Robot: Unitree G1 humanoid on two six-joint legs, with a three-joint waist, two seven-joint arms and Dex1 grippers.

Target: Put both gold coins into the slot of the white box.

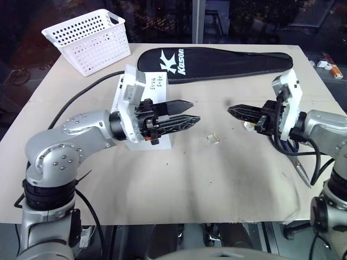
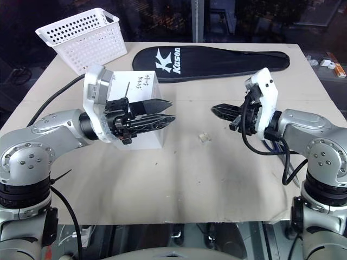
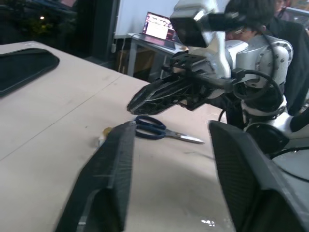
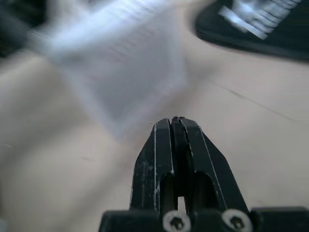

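Observation:
One gold coin (image 1: 213, 138) in its clear case lies on the table between my two grippers. A second small case with a gold glint (image 3: 102, 137) lies by the scissors (image 3: 161, 130), just under my right gripper (image 1: 231, 110). That gripper hangs above the table, shut, with nothing showing between its fingers (image 4: 174, 126). My left gripper (image 1: 195, 111) is open and empty, pointing level toward the right one. Behind it stands the white box (image 2: 142, 81) with handwriting and a thin dark slot (image 2: 128, 88) on top.
A white perforated basket (image 1: 89, 40) sits at the table's back left. A black racket cover (image 1: 217, 62) lies along the back edge. A black cable (image 1: 81, 93) runs across the left side. A person (image 3: 256, 9) and a laptop (image 3: 159, 26) are beyond the table.

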